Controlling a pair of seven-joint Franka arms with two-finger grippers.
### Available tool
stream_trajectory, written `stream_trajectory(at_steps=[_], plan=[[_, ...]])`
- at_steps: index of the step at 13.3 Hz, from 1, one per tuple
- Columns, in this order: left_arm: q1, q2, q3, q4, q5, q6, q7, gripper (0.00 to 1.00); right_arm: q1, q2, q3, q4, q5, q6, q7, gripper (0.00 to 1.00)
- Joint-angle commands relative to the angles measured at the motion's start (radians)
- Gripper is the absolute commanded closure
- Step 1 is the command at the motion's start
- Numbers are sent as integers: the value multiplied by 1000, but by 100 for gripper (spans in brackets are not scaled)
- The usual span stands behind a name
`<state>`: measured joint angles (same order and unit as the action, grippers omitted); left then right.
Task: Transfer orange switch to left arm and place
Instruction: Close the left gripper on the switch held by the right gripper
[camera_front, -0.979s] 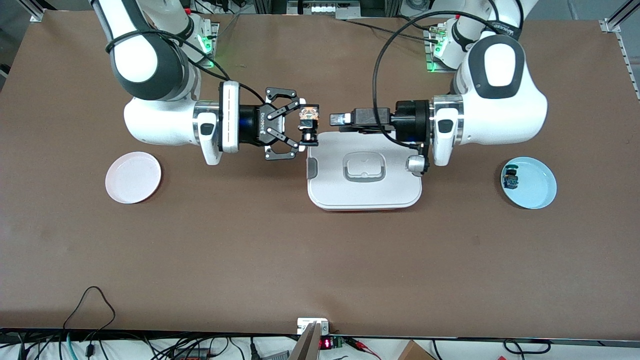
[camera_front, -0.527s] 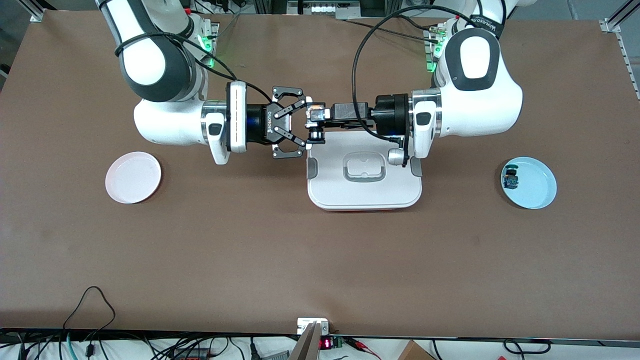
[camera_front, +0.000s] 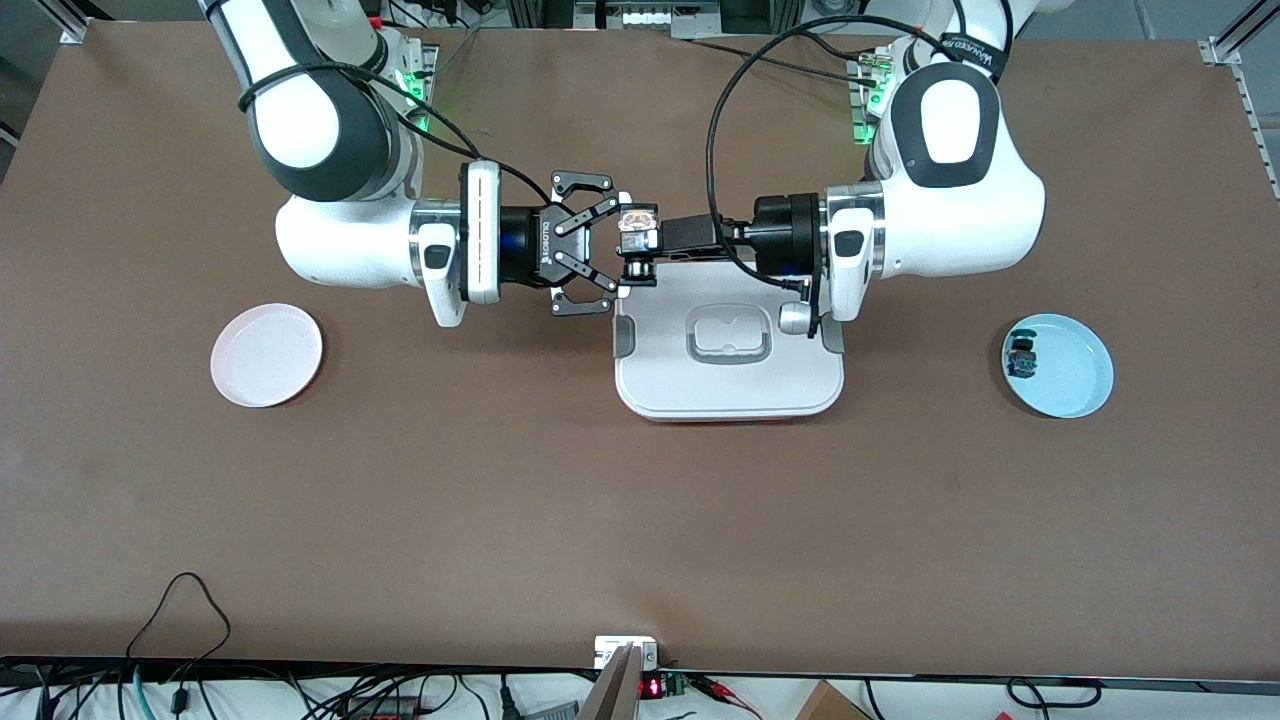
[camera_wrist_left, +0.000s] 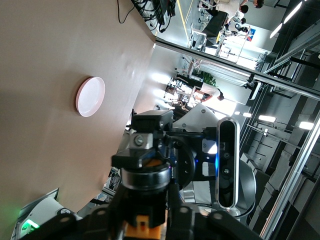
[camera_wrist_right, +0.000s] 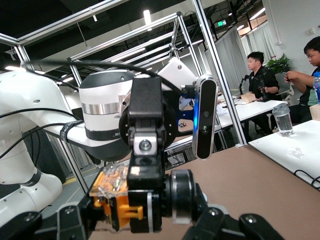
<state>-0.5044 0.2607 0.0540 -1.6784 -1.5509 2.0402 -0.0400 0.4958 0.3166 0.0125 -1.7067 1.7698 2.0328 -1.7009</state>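
The orange switch, black with orange parts and a round black end, hangs in the air over the box's edge that is farther from the front camera. My right gripper is shut on it along its length. My left gripper meets it from the other end, fingers closing on it. In the left wrist view the switch sits between the left gripper's fingers. In the right wrist view the switch fills the right gripper. The white box lies below.
A pink plate lies toward the right arm's end of the table and also shows in the left wrist view. A light blue plate toward the left arm's end holds a small black part with blue markings.
My left arm reached in from its end until its gripper closed the gap to the switch that the right gripper holds. Both grippers then shifted slightly toward the left arm's end.
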Motion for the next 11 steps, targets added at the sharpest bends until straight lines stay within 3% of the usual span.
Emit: stream_trajectory(at_steps=[1, 5, 6, 7, 10, 11], plan=[[6, -5, 6, -4, -15, -8, 25, 100, 10, 6, -2, 18, 14, 21, -11, 98], [7, -6, 7, -3, -15, -18, 22, 100, 12, 4, -2, 18, 19, 21, -11, 97], [10, -6, 7, -3, -15, -28, 20, 100, 12, 3, -2, 16, 20, 21, -5, 80], [18, -6, 7, -3, -14, -32, 20, 100, 12, -1, -2, 12, 25, 20, 10, 1], [33, -6, 10, -4, 11, -67, 20, 100, 12, -2, -2, 15, 31, 23, 14, 0], [52, -6, 9, 0, 70, -90, 20, 100, 10, -2, -2, 13, 31, 23, 15, 0]])
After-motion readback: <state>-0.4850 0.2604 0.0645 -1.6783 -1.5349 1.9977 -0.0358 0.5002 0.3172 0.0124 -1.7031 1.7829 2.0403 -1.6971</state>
